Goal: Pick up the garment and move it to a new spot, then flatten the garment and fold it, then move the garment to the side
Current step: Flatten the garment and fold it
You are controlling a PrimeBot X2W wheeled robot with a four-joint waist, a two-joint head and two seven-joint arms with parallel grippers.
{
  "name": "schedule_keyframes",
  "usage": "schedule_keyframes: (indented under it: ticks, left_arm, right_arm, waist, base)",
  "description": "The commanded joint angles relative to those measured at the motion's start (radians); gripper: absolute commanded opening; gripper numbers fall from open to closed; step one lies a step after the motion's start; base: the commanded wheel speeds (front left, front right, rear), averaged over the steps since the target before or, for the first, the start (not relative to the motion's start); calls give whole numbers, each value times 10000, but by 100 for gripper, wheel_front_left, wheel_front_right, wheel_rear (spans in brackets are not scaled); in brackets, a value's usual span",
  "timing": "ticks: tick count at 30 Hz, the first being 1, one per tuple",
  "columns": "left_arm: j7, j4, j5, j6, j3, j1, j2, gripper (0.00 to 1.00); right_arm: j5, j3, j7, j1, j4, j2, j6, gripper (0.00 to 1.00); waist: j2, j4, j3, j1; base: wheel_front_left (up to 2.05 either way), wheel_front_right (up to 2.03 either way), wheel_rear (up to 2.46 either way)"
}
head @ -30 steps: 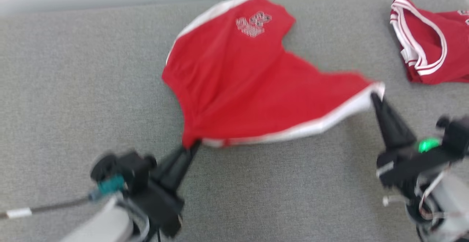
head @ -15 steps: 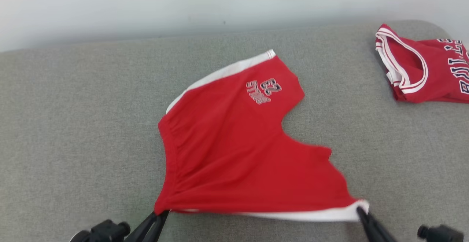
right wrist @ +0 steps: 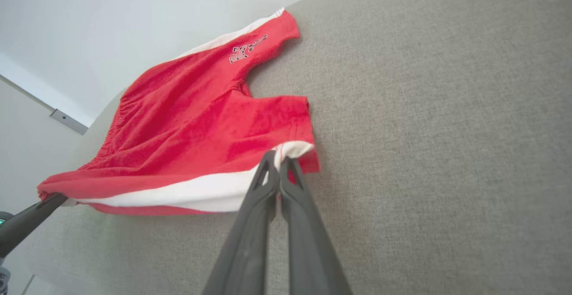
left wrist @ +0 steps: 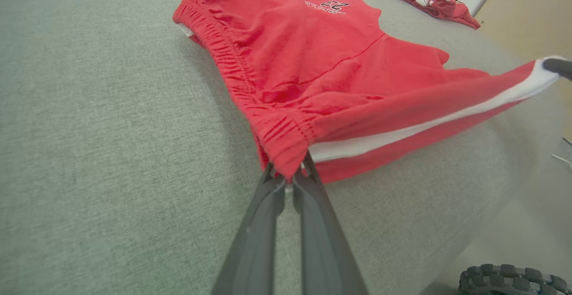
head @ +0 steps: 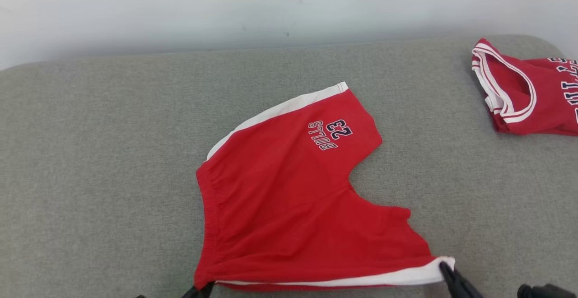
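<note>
Head view crops your arms at its bottom edge. Left gripper (left wrist: 290, 176) pinches the waistband corner of the shorts (head: 280, 198), right gripper (right wrist: 278, 161) their white-striped hem end, both by the near edge of the surface (head: 90, 153).

Head above, wrists low beside shared garment (head: 289, 198)

The head view's bottom edge cuts off the left gripper (head: 201, 290) and right gripper (head: 448, 273) just behind their dark fingertips, and the pressed-together tips hide the near corners of the red cotton shorts with white side stripes (head: 289, 207) that they pinch. At the far right, the red fabric jersey with white-striped trim (head: 519, 104) runs past the picture's edge, its dark lettering cut short. In the left wrist view a black ridged tyre (left wrist: 509, 279) is clipped at the near right corner; in the right wrist view the shorts' print is too small to read.
</note>
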Motion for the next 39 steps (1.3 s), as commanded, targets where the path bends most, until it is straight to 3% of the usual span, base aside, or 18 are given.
schedule_keyframes:
  ticks: [1,12,19,31,39]
  left_arm:
    - [-32,-4,122,-85,-33,-226,-124,0]
    - [15,484,244,-666,-418,-1807,-1062,0]
    - [-24,1281,69,-938,-214,-3097,-1514,0]
    - [-37,2548,67,-1026,364,-5033,-2131,0]
    - [-37,3305,-22,-1040,336,-6000,-2417,0]
  right_arm:
    - [-29,-130,118,-264,-33,-36,-28,0]
    - [288,-354,772,-2973,982,-1103,-28,0]
    - [363,253,1199,-5517,2270,-1524,-28,0]
    - [617,1663,1225,-9538,5287,-1560,-28,0]
    - [578,2841,824,-11831,7325,-1150,-28,0]
  waist:
    - [0,108,-75,-1]
    - [0,791,-6,-1]
    - [0,1043,512,-1]
    - [0,1527,1686,-1]
    - [0,1640,2325,-1]
  base:
    - [0,0,0]
    - [0,0,0]
    - [0,0,0]
    - [0,0,0]
    - [0,0,0]
